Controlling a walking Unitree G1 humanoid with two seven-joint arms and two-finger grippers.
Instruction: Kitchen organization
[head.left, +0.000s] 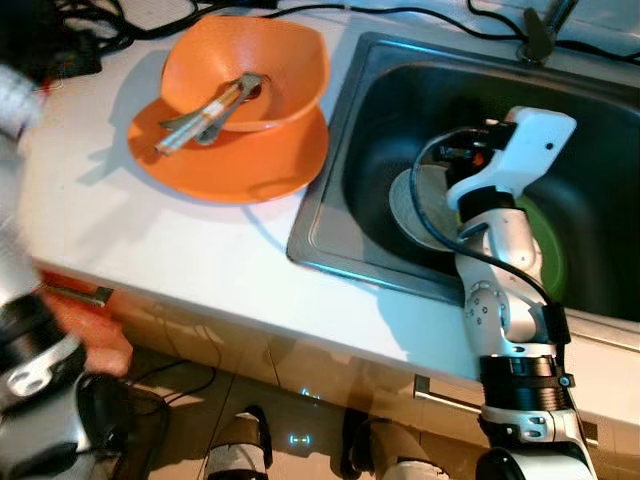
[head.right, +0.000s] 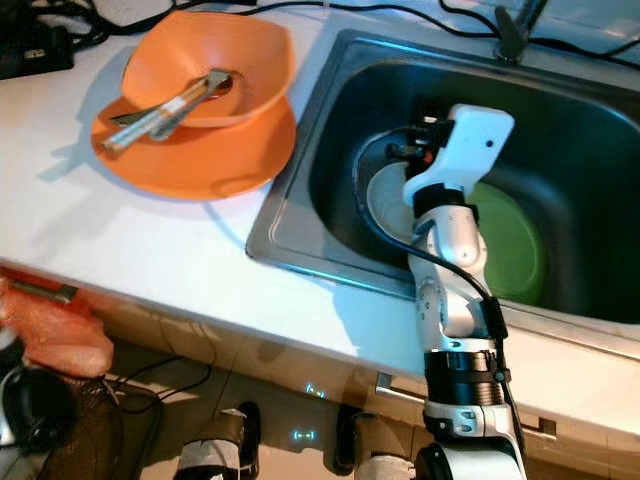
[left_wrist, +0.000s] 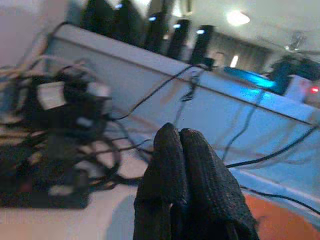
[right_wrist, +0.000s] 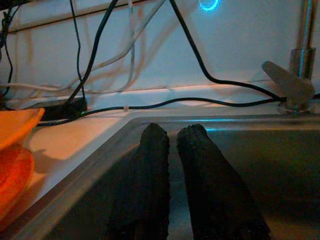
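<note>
I see an orange bowl (head.left: 250, 75) sitting on an orange plate (head.left: 225, 160) near the back of the white bench (head.left: 200, 260), just beside the sink's left rim. Metal cutlery (head.left: 205, 115) lies tilted in the bowl, handles poking out over its near-left lip. In the steel sink (head.left: 330, 200) a white plate (head.right: 385, 200) lies on the basin floor, and a green plate (head.right: 515, 250) lies next to it toward the right wall; I cannot tell if they overlap, since my right arm covers the join. The right end effector (right_wrist: 172, 145) is held above the sink, higher than the bench top, its two black fingers held narrow with a thin gap, gripping nothing. The tap (right_wrist: 295, 75) stands at the sink's back edge, with black cables (right_wrist: 150, 102) trailing along the bench's back edge. My left end effector (left_wrist: 180, 145) is over the bench's far-left corner, fingers pressed together and empty, facing a clutter of black adapters (left_wrist: 55, 145).
</note>
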